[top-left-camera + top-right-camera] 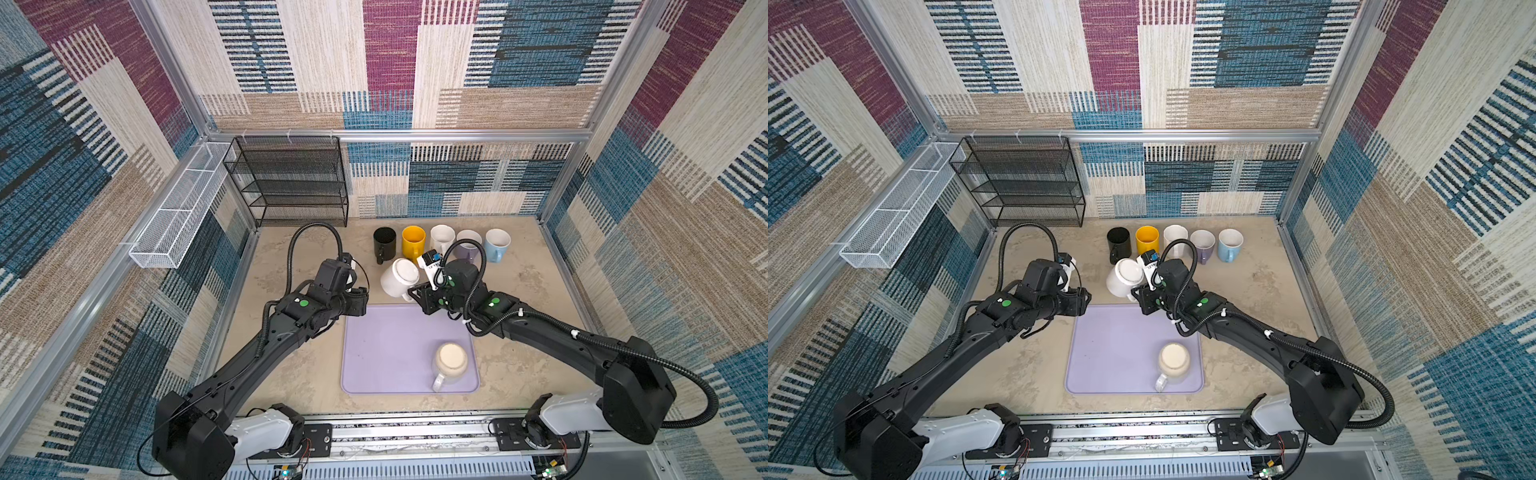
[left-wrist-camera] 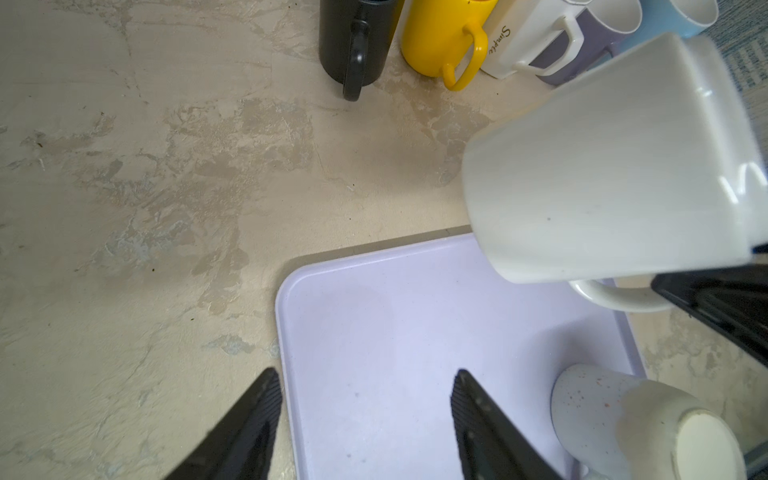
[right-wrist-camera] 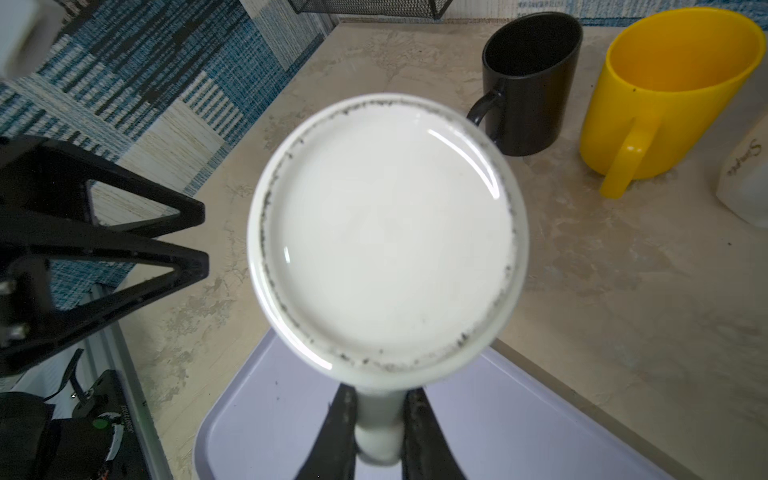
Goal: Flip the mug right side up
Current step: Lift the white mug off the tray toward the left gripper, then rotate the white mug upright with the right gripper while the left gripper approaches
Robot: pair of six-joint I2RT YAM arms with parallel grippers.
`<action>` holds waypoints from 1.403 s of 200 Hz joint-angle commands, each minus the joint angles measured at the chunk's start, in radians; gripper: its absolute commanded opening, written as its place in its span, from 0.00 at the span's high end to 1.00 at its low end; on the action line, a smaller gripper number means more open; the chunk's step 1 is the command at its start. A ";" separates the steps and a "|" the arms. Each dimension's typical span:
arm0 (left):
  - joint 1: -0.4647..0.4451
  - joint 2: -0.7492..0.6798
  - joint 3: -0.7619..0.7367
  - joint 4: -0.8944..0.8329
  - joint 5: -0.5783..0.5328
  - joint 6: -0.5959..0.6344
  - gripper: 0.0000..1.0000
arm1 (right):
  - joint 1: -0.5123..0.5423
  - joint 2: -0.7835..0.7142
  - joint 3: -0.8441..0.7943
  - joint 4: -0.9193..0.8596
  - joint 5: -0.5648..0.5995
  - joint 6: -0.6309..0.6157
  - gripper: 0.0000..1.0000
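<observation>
**Right pincer.** The right pincer is clamped on the handle of the white mug. The right wrist view shows one finger on each side of the handle, both pressed against it.

**Position of the mug relative to the right pincer.**
- The mug body lies just beyond the fingertips, on the side away from the wrist.
- The flat base faces back toward the wrist camera.
- In both top views the mug is tilted, with the base turned upward and the mouth turned downward. It is not right side up.
- In the left wrist view the mug hangs clear of the tabletop. It is above the edge of the lavender tray.

**Left pincer.** The left pincer has its fingers apart and nothing between them. It hovers over a corner of the tray. The white mug is ahead of it and to one side, near its fingertips but not touching them. In a top view the left pincer faces the right pincer, with the mug just beyond the gap between them.

**Other items.**
- A speckled mug stands upside down on the tray, on the wrist side of the right pincer.
- A row of upright mugs stands on the tabletop beyond the held mug.
</observation>
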 commanded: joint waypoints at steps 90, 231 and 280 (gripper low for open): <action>-0.001 -0.022 -0.014 0.145 0.143 -0.024 0.36 | -0.158 -0.002 -0.124 0.502 -0.432 0.197 1.00; -0.009 -0.040 -0.107 0.472 0.360 -0.135 0.39 | -0.202 0.108 -0.093 0.911 -0.645 0.430 1.00; -0.009 -0.101 -0.177 0.600 0.380 -0.159 0.40 | -0.202 0.134 -0.078 1.006 -0.692 0.468 1.00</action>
